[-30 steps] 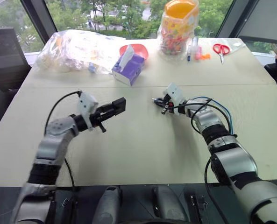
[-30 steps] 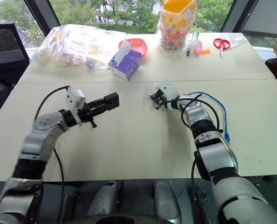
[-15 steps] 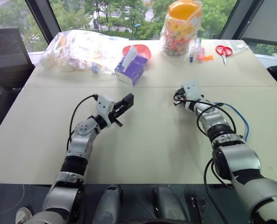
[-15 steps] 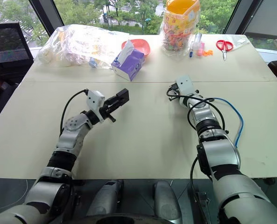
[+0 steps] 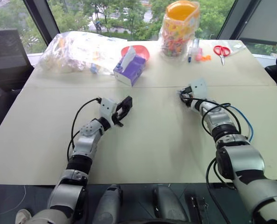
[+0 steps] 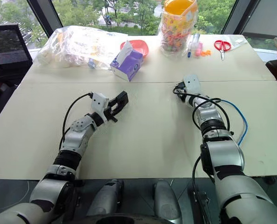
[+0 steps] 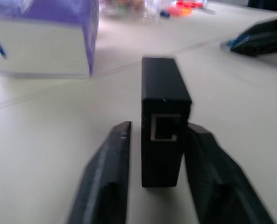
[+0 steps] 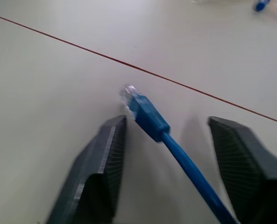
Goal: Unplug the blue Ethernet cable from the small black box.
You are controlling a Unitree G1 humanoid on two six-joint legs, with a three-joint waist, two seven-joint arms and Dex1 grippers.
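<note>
Left gripper (image 7: 152,186): fingers parted; was clamped on the small black box (image 7: 164,116), which now stands between them on the table (image 5: 147,140).
Right gripper (image 8: 168,163): partly open; shut a few seconds ago.
Blue Ethernet cable (image 8: 175,149): unplugged, plug end lying free between the fingers.
Purple tissue box (image 5: 129,69): beyond, unmoved.

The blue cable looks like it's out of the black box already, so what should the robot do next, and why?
Probably draw both grippers back. The blue Ethernet cable lies loose between the open right gripper, its plug bare. The small black box stands on the table between the parted left gripper, its port empty.
</note>
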